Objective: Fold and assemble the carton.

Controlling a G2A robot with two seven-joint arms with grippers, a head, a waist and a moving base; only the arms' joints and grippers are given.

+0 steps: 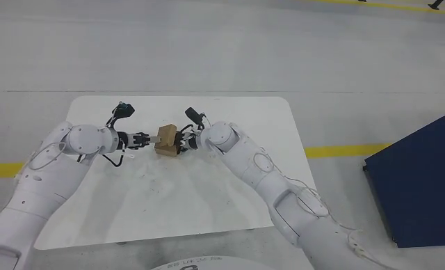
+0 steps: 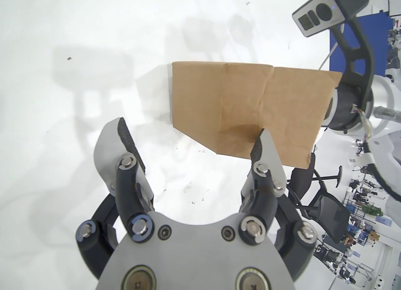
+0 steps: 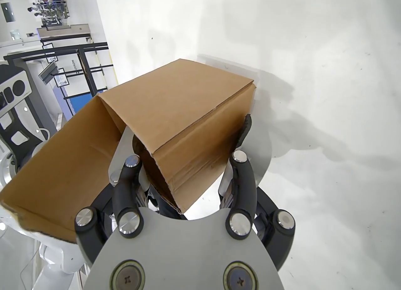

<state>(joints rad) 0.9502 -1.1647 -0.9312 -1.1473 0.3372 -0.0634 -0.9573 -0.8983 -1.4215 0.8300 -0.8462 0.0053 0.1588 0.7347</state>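
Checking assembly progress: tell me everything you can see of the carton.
The carton is brown cardboard, opened into a box with creased panels, one end open. It tilts over the table between both hands: the right hand straddles a wall at that end; the open left hand touches a panel with one fingertip.

1. Straight ahead of the left gripper [image 2: 191,137], passage is barred by the carton [image 2: 250,109], whose lower edge is met at one of the spread fingertips [image 2: 261,144].
2. Beyond the carton, that line is closed by the right gripper [image 1: 183,143].
3. Off the left gripper's other fingertip, bare table [image 2: 78,6] is left for passage.
4. Ahead of the right gripper, the carton is set close against it. One side is taken by the extended flap [image 3: 56,172], and bare table is left on the other.
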